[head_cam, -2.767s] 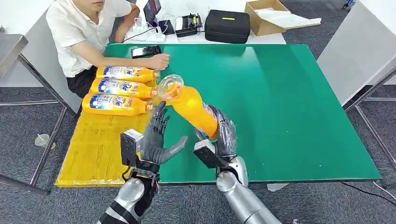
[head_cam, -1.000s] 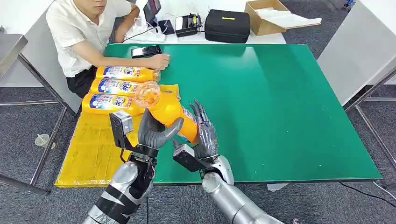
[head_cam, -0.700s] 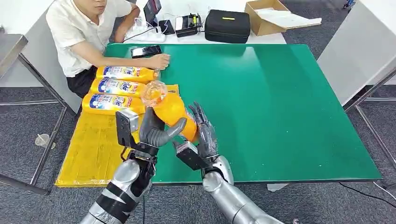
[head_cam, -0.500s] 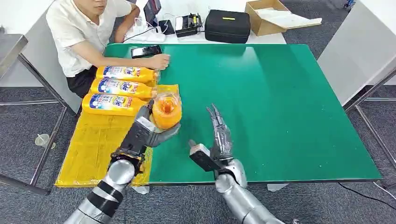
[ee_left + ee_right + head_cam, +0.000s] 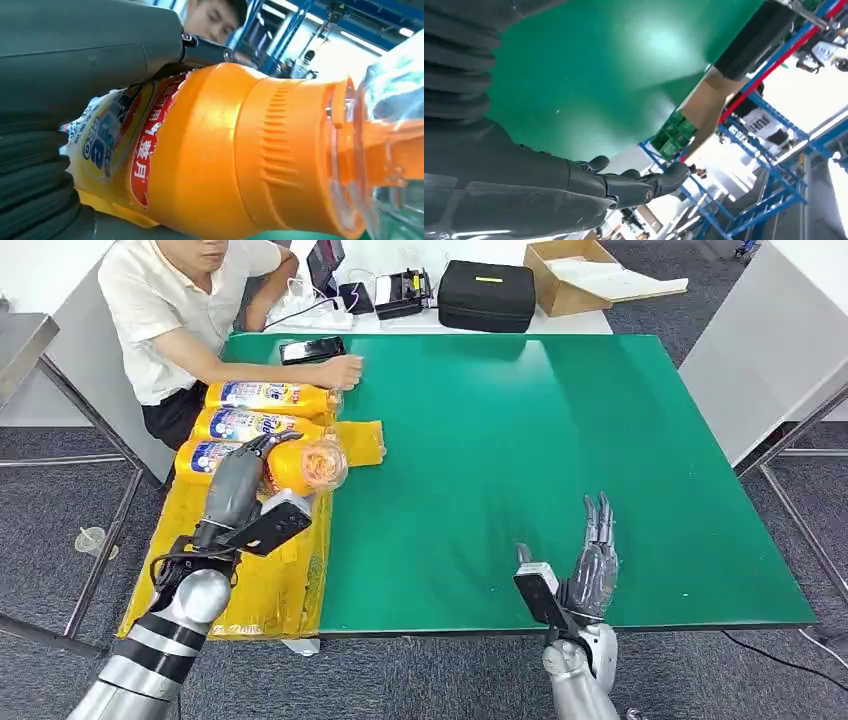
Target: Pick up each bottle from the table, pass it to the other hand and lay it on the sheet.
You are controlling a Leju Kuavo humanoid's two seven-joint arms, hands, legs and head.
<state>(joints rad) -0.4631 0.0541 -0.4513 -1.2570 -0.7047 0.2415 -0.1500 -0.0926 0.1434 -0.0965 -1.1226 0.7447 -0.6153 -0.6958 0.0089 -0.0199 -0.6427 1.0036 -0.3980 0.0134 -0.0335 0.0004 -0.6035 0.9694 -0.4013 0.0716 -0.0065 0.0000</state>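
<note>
My left hand (image 5: 238, 490) is gripping the orange bottle (image 5: 300, 464), fingers wrapped over its labelled body, and I am holding it low over the yellow sheet (image 5: 225, 570), right beside the nearest of the three bottles already lying there. In my left wrist view the bottle (image 5: 225, 150) is lying across my palm, its clear cap (image 5: 395, 145) pointing away from my fingers (image 5: 35, 165). In the head view that cap is pointing toward the green table (image 5: 560, 460). I cannot tell whether the bottle is touching the sheet yet.

My right hand (image 5: 592, 565) is holding nothing, fingers straight and spread, hovering near the table's front edge, well apart from the bottle.

What has just changed: a moment ago both hands were meeting over the front of the table, the right one carrying the bottle and the left one closing round it. Now the handover is finished; the left hand alone is carrying it and has swung it across to the sheet, while the right hand has let go and pulled back to the right.

For the task, I judge the pass done and only the laying down left. I am seeing three bottles (image 5: 262, 397) in a row at the sheet's far end, next to a seated person's forearm (image 5: 280, 370). My bottle belongs as the fourth in that row.
</note>
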